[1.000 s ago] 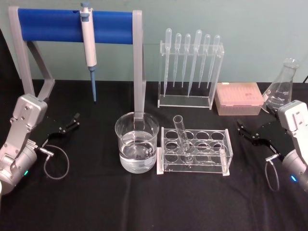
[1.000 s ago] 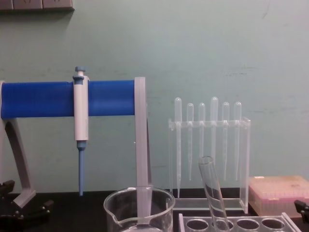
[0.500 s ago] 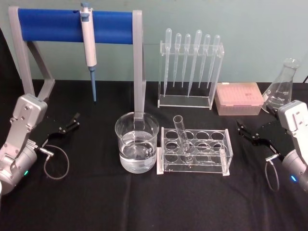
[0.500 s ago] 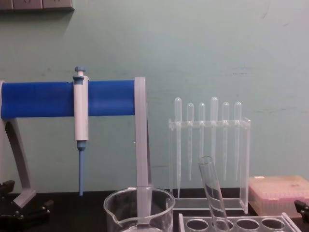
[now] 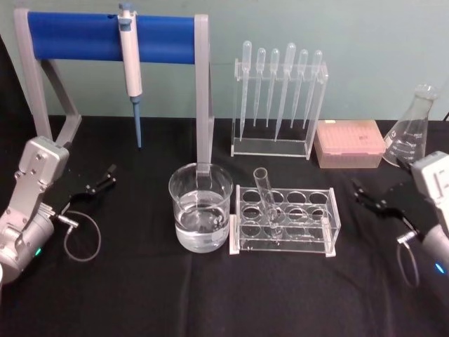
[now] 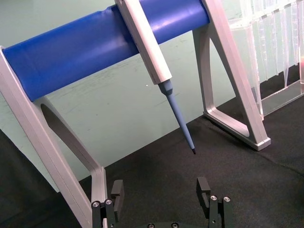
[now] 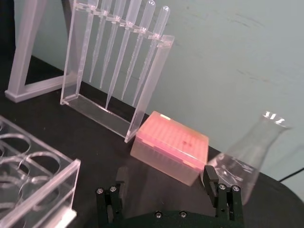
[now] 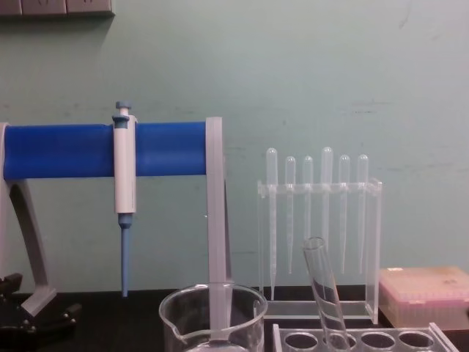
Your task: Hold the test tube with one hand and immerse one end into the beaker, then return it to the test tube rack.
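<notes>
The test tube (image 5: 266, 200) leans in the clear rack (image 5: 330, 225) at the table's middle, its mouth up; the chest view shows the test tube (image 8: 325, 293) tilted left above the rack (image 8: 440, 339). The beaker (image 5: 200, 210), part full of clear liquid, stands just left of the rack and shows as the beaker (image 8: 212, 315) from the chest. My left gripper (image 5: 100, 180) rests open at the far left, empty; its fingers (image 6: 116, 192) are spread wide. My right gripper (image 5: 363, 196) sits open at the far right, well clear of the rack, with nothing between its fingers (image 7: 210, 178).
A blue-barred stand (image 5: 105, 35) holds a hanging pipettor (image 5: 130, 63) at the back left. Behind the rack stands a clear holder of plastic pipettes (image 5: 279, 105). A pink tip box (image 5: 349, 144) and a conical flask (image 5: 412, 130) sit at the back right.
My right arm has drawn back to the right, away from the rack, and has left the chest view's edge. The left arm, tube and beaker have not moved.
</notes>
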`<state>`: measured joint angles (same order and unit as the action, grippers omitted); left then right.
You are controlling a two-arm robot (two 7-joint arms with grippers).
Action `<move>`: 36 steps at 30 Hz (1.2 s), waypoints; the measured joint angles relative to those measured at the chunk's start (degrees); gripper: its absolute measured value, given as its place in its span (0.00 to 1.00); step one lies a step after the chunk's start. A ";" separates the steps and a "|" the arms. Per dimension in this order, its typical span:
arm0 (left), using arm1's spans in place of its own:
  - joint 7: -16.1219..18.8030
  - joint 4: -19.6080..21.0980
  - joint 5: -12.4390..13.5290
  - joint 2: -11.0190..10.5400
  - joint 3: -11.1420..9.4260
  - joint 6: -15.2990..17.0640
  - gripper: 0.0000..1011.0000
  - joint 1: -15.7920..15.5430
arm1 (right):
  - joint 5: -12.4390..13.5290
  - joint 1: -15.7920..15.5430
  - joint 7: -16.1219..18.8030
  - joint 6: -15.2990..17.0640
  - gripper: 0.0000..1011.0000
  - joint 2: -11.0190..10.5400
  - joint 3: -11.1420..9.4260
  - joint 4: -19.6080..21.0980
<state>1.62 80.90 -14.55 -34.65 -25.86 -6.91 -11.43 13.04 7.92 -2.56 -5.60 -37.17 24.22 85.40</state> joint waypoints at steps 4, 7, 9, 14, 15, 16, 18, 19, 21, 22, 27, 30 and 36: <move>0.00 0.00 0.00 0.00 0.00 0.00 0.99 0.00 | -0.37 -4.32 0.17 0.95 0.99 -3.62 -1.85 5.90; 0.00 0.00 0.00 0.00 0.00 0.00 0.99 0.00 | -0.36 -7.23 2.31 0.80 0.99 -6.72 -2.62 10.34; 0.00 0.00 0.00 0.00 0.00 0.00 0.99 0.00 | -0.25 -8.98 4.74 -0.13 0.99 -8.77 -2.82 13.18; 0.00 0.00 0.00 0.00 0.00 0.00 0.99 0.00 | 1.54 -10.85 11.29 -3.26 0.99 -11.52 -2.38 17.41; 0.00 0.00 0.00 0.00 0.00 0.00 0.99 0.00 | 1.76 -10.89 12.31 -3.76 0.99 -11.61 -2.17 17.78; 0.00 0.00 0.00 0.00 0.00 0.00 0.99 0.00 | 1.90 -10.72 13.89 -4.51 0.99 -11.50 -1.62 18.35; 0.00 0.00 0.00 0.00 0.00 0.00 0.99 0.00 | 1.75 -10.08 15.28 -5.14 0.99 -10.83 -0.78 18.53; 0.00 0.00 0.00 0.00 0.00 0.00 0.99 0.00 | 1.50 -9.65 15.87 -5.40 0.99 -10.34 -0.30 18.53; 0.00 0.00 0.00 0.00 0.00 0.00 0.99 0.00 | 0.45 -8.07 17.25 -5.89 0.99 -8.53 1.14 18.03; 0.00 0.00 0.00 0.00 0.00 0.00 0.99 0.00 | -0.23 -6.92 18.07 -6.14 0.99 -7.11 2.10 17.40; 0.00 0.00 0.00 0.00 0.00 0.00 0.99 0.00 | -2.39 -3.59 19.22 -6.32 0.99 -2.58 4.32 14.75; 0.00 0.00 0.00 0.00 0.00 0.00 0.99 0.00 | -3.64 -1.60 19.38 -6.35 0.99 0.40 5.29 12.61; 0.00 0.00 0.00 0.00 0.00 0.00 0.99 0.00 | -5.88 0.94 19.26 -6.37 0.99 4.48 6.30 8.90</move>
<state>1.62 80.90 -14.55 -34.64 -25.86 -6.90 -11.43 7.16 8.86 16.70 -11.97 -32.69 30.51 94.30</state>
